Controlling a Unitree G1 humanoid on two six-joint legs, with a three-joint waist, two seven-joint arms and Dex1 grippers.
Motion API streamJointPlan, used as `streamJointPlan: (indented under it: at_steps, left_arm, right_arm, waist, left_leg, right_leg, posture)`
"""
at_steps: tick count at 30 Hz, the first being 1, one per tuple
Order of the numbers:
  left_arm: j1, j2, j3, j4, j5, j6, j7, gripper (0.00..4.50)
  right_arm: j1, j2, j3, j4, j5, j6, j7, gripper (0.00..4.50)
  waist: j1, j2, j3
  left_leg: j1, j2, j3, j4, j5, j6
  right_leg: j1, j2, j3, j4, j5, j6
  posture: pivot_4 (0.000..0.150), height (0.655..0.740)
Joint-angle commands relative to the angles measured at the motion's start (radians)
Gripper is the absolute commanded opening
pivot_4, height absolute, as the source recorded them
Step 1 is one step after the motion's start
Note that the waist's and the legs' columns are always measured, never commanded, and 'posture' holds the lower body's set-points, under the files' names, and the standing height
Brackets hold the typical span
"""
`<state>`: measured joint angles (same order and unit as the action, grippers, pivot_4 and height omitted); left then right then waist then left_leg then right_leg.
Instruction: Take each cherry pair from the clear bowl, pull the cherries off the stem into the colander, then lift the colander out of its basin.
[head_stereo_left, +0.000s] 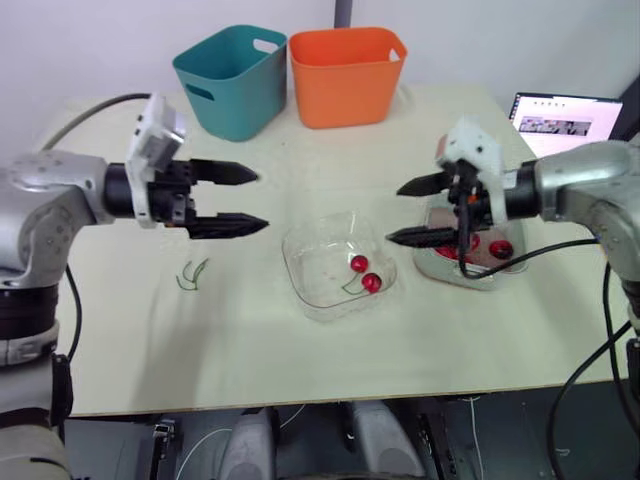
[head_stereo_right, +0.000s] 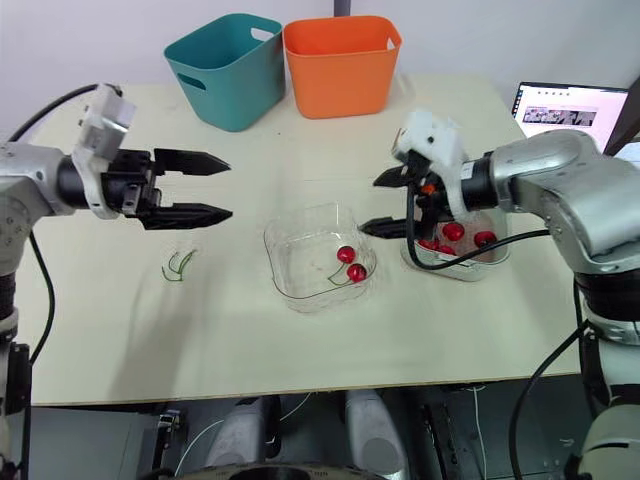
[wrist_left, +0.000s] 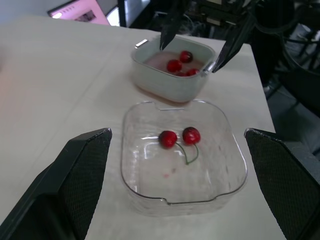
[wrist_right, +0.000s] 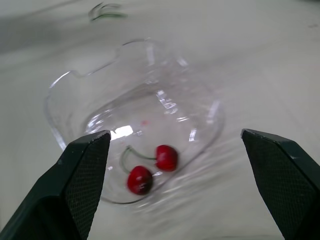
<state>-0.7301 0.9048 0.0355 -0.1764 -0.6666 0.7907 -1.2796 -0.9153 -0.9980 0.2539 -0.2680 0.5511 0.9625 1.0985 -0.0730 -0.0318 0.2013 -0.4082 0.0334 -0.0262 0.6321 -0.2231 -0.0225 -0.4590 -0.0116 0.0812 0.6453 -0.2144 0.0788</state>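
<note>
The pale table (head_stereo_left: 300, 370) carries the clear bowl (head_stereo_left: 312, 268), with a teal bin (head_stereo_left: 232, 80) and an orange bin (head_stereo_left: 345, 75) behind it and a laptop (head_stereo_left: 565, 118) to its far right. One cherry pair (head_stereo_left: 365, 273) lies in the bowl, and loose cherries (wrist_left: 175, 65) sit in the colander (wrist_left: 155, 60) just to its right. The left gripper (head_stereo_left: 245, 200) hovers left of the bowl and the right gripper (head_stereo_left: 405, 212) just right of it, both spread wide and empty.

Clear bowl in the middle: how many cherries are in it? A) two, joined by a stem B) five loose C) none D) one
A: two red cherries lie in the clear bowl, joined by one green stem.
</note>
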Motion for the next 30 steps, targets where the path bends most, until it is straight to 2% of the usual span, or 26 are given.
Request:
streamJointPlan:
  at_steps: [1, 8, 11, 14, 24, 30]
  left_arm:
    - [0.007, 0.022, -0.023, -0.054, 0.01, -0.042, -0.038, 4.5]
    - [0.065, 0.035, -0.056, -0.097, 0.039, -0.089, -0.055, 4.5]
    - [0.099, 0.051, -0.059, -0.123, 0.057, -0.108, -0.058, 4.5]
    - [0.118, 0.061, -0.047, -0.143, 0.051, -0.106, -0.051, 4.5]
    - [0.173, 0.086, -0.03, -0.211, 0.023, -0.092, -0.028, 4.5]
    - [0.181, 0.074, -0.021, -0.226, 0.006, -0.08, 0.006, 4.5]
  right_arm:
    - [-0.078, 0.037, 0.097, 0.045, -0.149, -0.143, 0.039, 4.48]
    - [-0.133, 0.114, 0.316, 0.23, -0.459, -0.561, 0.194, 4.48]
    - [-0.148, 0.152, 0.356, 0.3, -0.559, -0.716, 0.231, 3.8]
    - [-0.17, 0.191, 0.378, 0.353, -0.633, -0.849, 0.27, 2.8]
    - [-0.255, 0.321, 0.457, 0.519, -0.884, -1.144, 0.323, 2.8]
    - [-0.269, 0.365, 0.467, 0.507, -0.925, -1.09, 0.444, 2.8]
  waist:
    - [0.0, 0.0, 0.0]
    - [0.003, 0.0, 0.0]
    - [0.002, 0.0, 0.0]
    - [0.003, 0.0, 0.0]
    - [0.005, 0.0, 0.0]
    - [0.003, 0.0, 0.0]
  left_leg:
    - [0.0, 0.0, 0.0, 0.0, 0.0, 0.0]
    - [-0.001, 0.0, 0.0, 0.001, 0.0, 0.0]
    - [-0.001, 0.0, 0.0, 0.001, 0.0, 0.0]
    - [-0.001, 0.0, 0.0, 0.001, 0.0, 0.0]
    - [-0.001, 0.0, 0.0, 0.001, 0.0, 0.0]
    - [0.0, 0.0, -0.001, 0.001, 0.0, 0.0]
  right_leg:
    - [0.0, 0.0, 0.0, 0.0, 0.0, 0.0]
    - [0.0, 0.0, 0.0, -0.001, 0.0, 0.0]
    - [0.0, 0.0, 0.0, -0.001, 0.0, 0.0]
    - [-0.001, 0.0, 0.0, 0.001, 0.0, 0.0]
    - [0.0, 0.0, 0.0, 0.002, 0.001, -0.002]
    - [0.0, 0.0, -0.001, 0.002, 0.002, -0.003]
  posture:
    - [0.15, 0.74]
    - [0.15, 0.74]
    - [0.15, 0.74]
    - [0.15, 0.74]
    - [0.15, 0.74]
    - [0.15, 0.74]
